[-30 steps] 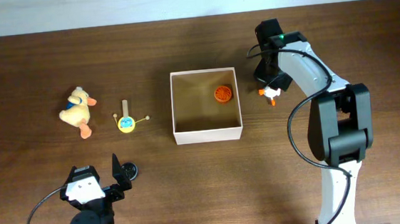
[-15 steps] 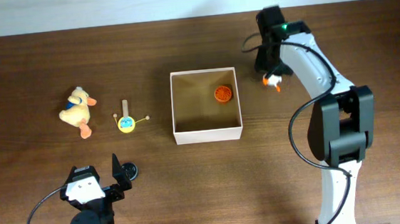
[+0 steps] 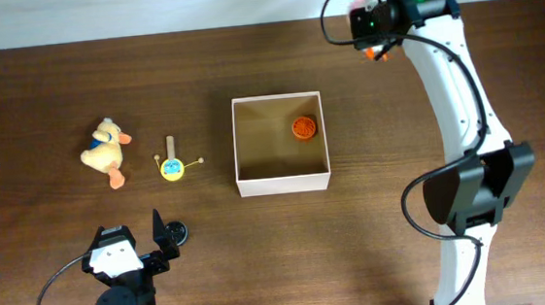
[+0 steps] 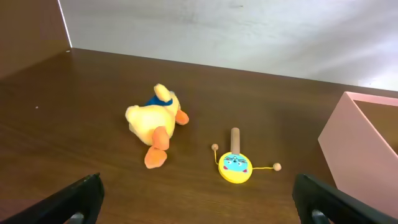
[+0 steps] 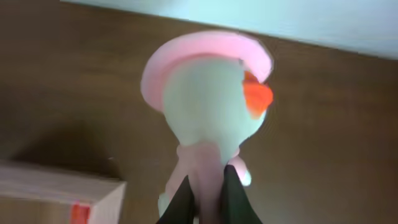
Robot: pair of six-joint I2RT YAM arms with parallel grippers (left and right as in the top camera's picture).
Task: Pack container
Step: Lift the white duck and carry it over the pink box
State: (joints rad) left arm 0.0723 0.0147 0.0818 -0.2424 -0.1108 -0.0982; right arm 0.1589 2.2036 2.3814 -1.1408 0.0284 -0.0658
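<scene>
On table (image 3: pixel 53 92), container (image 3: pixel 284 182) at centre: whole only overhead, cut off in both wrist views. Left gripper (image 3: pixel 167 229) spread wide, facing duck (image 4: pixel 155 121) and drum (image 4: pixel 235 167). Right gripper (image 5: pixel 206 186) pinching figure (image 5: pixel 208 106), blurred close-up, nearly hidden overhead. Ball (image 3: pixel 304 128) inside container, visible overhead and partly in right wrist view.

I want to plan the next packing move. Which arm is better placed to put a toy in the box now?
Right. The right pincer grips a small white toy with a pink hat, near the box's far corner. The left pincer is open and empty, facing the duck.
</scene>
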